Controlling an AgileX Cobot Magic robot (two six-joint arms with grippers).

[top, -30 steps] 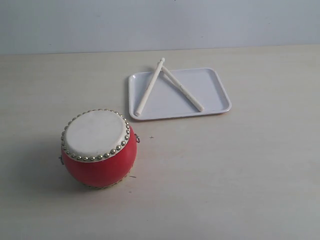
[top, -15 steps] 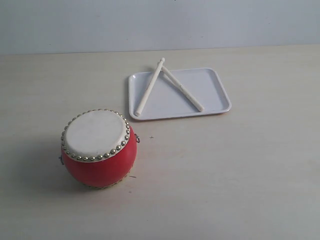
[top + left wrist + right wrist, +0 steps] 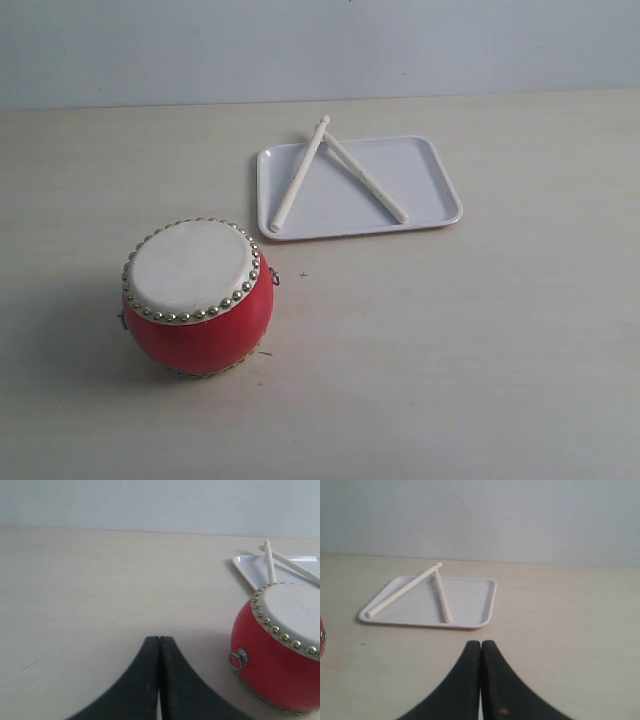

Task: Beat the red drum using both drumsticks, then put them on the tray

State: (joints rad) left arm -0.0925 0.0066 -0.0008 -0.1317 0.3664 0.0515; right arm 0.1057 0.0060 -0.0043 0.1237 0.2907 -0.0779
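Exterior view: the red drum [image 3: 197,297] stood upright on the bench [image 3: 450,350], skin up, near the left. The white tray [image 3: 430,190] lay farther back and to the right, well apart from the drum. Both drumsticks [image 3: 298,178] lay on the tray in a V, meeting at the far rim, where their ends poked just over the edge. The left stick's near end rested at the tray's near-left corner, and the other stick [image 3: 367,180] ended on the tray floor. The left pincer [image 3: 159,639] was pressed together and empty, low over bare bench beside the drum. The right pincer [image 3: 480,642] was likewise together and empty, facing the tray from the near side. Neither touched anything. Whether the beating was done could not be told from this state. Judgement on handling: the sticks looked light, stiff, smooth and round, so likely to roll or slip in a loose grip. The best hold seemed to be across the shaft toward the near end, away from the crossing, one stick per pincer. The drum looked light enough to skid under a hard strike.
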